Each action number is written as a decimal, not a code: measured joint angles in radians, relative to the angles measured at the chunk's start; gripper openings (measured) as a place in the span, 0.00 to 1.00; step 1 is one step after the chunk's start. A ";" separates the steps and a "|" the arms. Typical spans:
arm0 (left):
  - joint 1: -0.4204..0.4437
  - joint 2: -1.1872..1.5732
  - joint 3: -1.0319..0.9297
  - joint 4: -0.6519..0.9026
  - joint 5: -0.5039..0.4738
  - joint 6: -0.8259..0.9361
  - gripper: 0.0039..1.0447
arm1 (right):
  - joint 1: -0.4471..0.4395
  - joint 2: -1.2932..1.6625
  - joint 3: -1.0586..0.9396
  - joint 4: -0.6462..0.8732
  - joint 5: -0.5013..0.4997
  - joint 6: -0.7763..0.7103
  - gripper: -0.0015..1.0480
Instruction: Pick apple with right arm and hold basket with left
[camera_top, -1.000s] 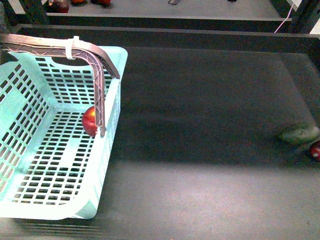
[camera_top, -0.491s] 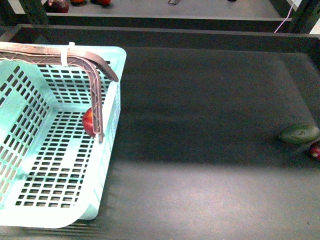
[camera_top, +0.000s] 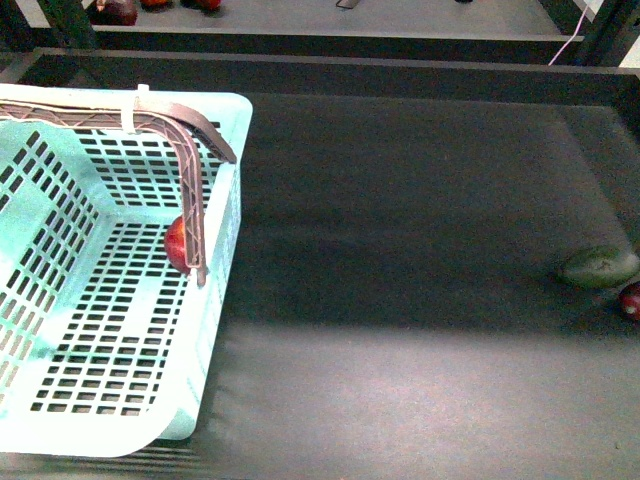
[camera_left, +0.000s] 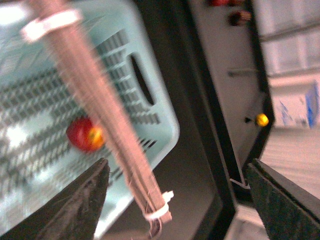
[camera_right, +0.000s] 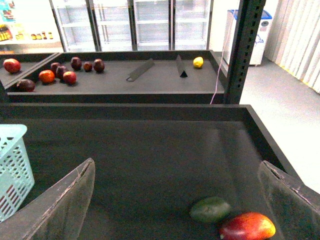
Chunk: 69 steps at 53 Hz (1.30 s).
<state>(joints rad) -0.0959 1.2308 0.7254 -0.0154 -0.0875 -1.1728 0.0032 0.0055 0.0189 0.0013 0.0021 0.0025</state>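
Your front camera looks down on a dark table with the pale turquoise basket standing at its left side, slotted walls and floor brightly lit. The basket's brownish-mauve latticed swing handle arches over its right wall, with a white zip tie wrapped around the top bar. The apple, bright red, lies on the basket floor against the right wall, partly hidden behind the handle's upright. Neither of your arms shows in this view. At the table's far right edge, well apart from the basket, a dark green oval fruit lies just beside a red fruit that is cut off by the frame. Your left wrist camera is blurred: the left gripper has its two dark fingers spread wide apart, hovering above the basket with the handle bar passing between them but touching neither; the apple shows below with its yellow patch. Your right wrist camera shows the right gripper also spread wide and holding nothing, above the bare table with the green fruit and the red and yellow fruit between its fingers in the picture. A shelf behind the table carries several dark red fruits and one yellow one.
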 joint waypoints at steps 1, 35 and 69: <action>0.002 -0.012 -0.051 0.113 0.002 0.075 0.77 | 0.000 0.000 0.000 0.000 0.000 0.000 0.92; 0.092 -0.469 -0.621 0.666 0.087 1.158 0.03 | 0.000 0.000 0.000 0.000 0.000 0.000 0.92; 0.092 -0.857 -0.710 0.388 0.087 1.162 0.03 | 0.000 0.000 0.000 0.000 0.000 0.000 0.92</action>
<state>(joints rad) -0.0036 0.3737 0.0154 0.3725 -0.0002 -0.0113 0.0032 0.0055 0.0189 0.0013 0.0021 0.0025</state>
